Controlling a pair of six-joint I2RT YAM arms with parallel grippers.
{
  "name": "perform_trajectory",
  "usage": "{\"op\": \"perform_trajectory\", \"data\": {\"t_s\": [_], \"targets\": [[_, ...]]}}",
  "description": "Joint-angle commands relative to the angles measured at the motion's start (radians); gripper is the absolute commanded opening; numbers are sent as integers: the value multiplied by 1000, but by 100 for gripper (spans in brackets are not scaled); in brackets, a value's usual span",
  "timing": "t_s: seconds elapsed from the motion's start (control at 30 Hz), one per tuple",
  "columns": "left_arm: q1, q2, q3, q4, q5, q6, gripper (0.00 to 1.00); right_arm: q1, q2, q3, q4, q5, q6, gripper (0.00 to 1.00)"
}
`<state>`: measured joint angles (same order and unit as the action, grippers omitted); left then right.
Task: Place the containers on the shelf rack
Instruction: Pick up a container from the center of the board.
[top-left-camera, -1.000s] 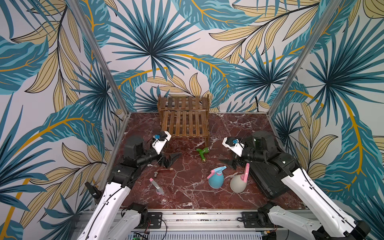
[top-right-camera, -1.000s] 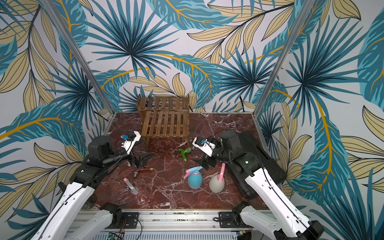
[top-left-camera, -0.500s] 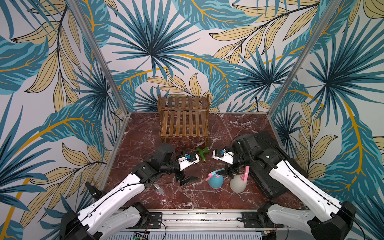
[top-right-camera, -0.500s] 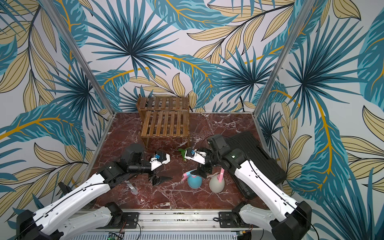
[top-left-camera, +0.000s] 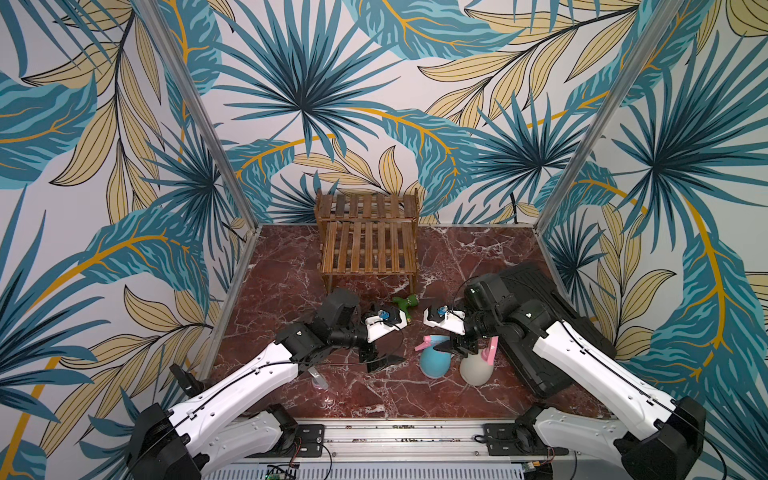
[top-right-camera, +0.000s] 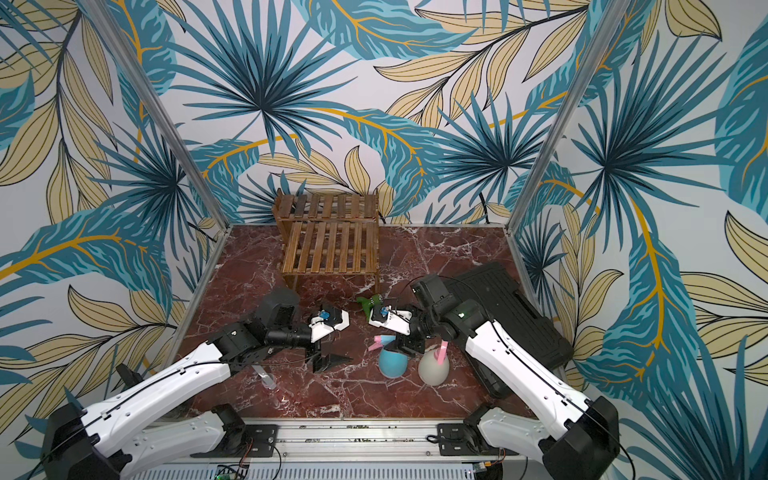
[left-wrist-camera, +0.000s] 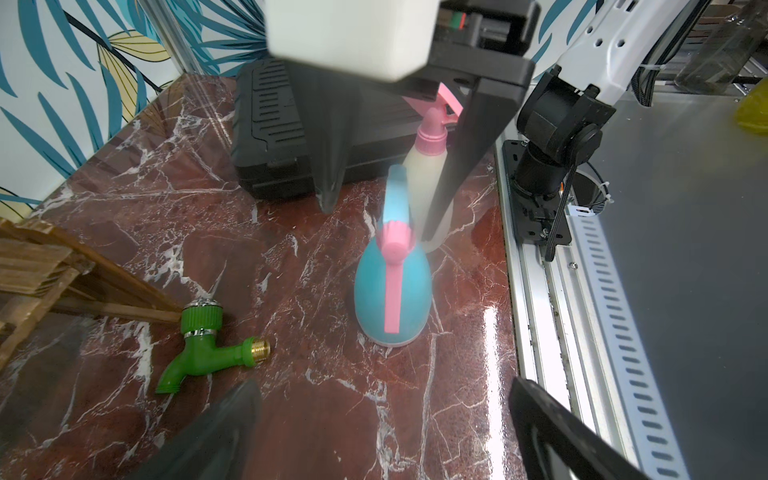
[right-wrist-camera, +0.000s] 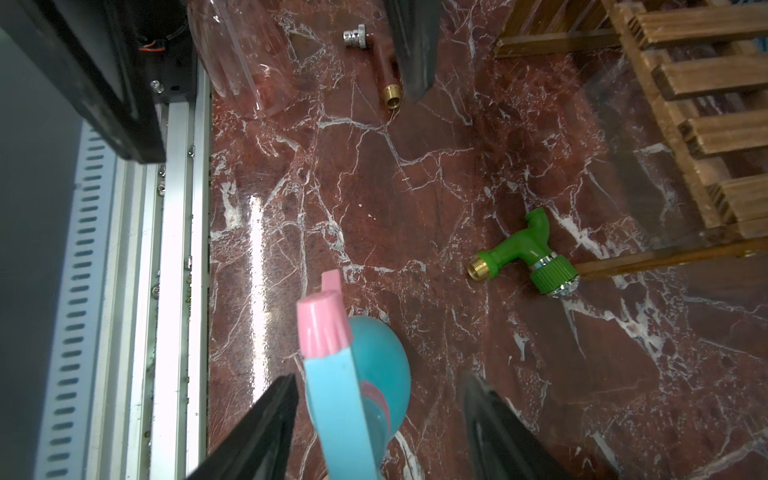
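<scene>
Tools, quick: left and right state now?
Left tool: open, empty.
Right tool: partly open, straddling the head of the light blue bottle, not clamped.

You have three bottles on the counter (top-left-camera: 457, 257): the blue bottle (top-left-camera: 434, 365) and the cream bottle (top-left-camera: 476, 372) side by side at 5 o'clock, and the clear bottle (top-left-camera: 318, 378) at 7 o'clock. You have one rack (top-left-camera: 370, 245) at 12 o'clock, one green tap (top-left-camera: 405, 302) near the centre, one brass-tipped fitting (right-wrist-camera: 384, 62), and one black case (top-left-camera: 536, 291) at 4 o'clock. Pincers number two: the left pincer (top-left-camera: 380, 359) and the right pincer (top-left-camera: 457, 347).
</scene>
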<state>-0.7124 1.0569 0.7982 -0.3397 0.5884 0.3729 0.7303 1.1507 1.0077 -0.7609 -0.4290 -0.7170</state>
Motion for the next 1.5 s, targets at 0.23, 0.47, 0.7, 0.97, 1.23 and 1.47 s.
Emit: {"op": "perform_trajectory", "data": {"t_s": [0.23, 0.47, 0.7, 0.97, 1.23, 1.47], "targets": [[-2, -15, -31, 52, 14, -53, 100, 6, 15, -45, -8, -76, 12, 30], [-2, -160, -146, 288, -216, -222, 100, 7, 13, -8, 20, -134, 62, 9], [-2, -299, -137, 298, -425, -249, 100, 5, -12, 11, 272, -113, 284, 2], [-2, -326, -99, 286, -507, -134, 100, -54, 13, 46, 536, -139, 532, 2], [-2, -223, -74, 408, -366, -166, 100, -101, 164, 380, 232, 1, 691, 3], [-5, -60, -65, 528, -229, -203, 100, -130, 216, 541, 111, 40, 797, 3]]}}
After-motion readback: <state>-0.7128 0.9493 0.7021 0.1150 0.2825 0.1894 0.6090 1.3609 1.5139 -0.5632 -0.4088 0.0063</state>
